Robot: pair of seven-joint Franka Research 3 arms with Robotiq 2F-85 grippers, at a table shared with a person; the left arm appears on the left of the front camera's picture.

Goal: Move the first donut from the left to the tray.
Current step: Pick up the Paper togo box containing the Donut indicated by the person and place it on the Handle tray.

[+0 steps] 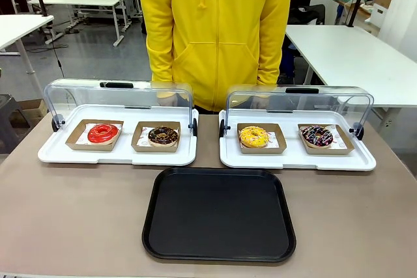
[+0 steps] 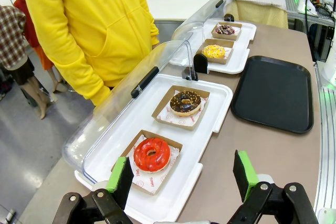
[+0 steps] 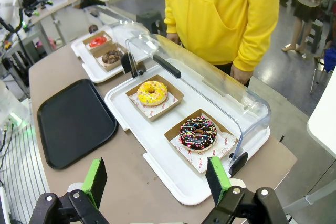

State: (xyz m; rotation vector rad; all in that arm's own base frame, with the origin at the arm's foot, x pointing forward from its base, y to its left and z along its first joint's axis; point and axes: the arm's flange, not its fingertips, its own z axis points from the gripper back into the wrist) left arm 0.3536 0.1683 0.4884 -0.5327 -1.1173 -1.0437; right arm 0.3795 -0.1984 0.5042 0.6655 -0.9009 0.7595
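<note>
Glossy red-iced ring donut (image 2: 151,154) in its shallow brown cardboard holder (image 2: 164,138), the left claw (image 2: 181,174) spread wide and empty nearby. Soft icing likely smears; grip the holder's edge.

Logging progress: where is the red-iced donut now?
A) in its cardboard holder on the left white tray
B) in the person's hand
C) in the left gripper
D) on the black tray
A: the red-iced donut sits in its cardboard holder on the left white tray, apart from the black tray.
</note>
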